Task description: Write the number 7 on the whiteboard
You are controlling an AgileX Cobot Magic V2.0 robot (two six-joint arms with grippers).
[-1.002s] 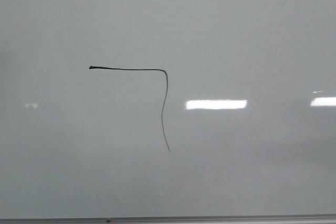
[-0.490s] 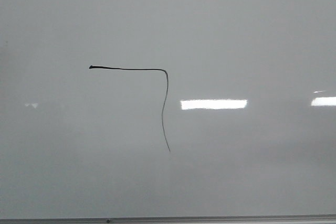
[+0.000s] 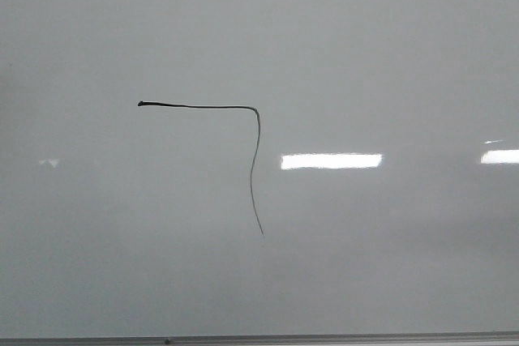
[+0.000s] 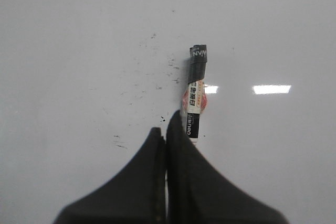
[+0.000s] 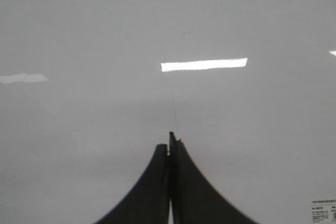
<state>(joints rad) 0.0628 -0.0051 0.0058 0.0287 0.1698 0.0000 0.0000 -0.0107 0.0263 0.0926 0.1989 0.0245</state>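
The number 7 [image 3: 253, 160] is seen left of centre on the whiteboard [image 3: 389, 265], wide bare board around it, while only the wrist views show the closed, empty left gripper [image 4: 166, 132] beside a marker [image 4: 195, 93] and the closed right gripper [image 5: 170, 142].

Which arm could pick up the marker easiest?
Probably left: the marker lies right beside the shut left gripper, while the right gripper faces whiteboard with no marker in view.
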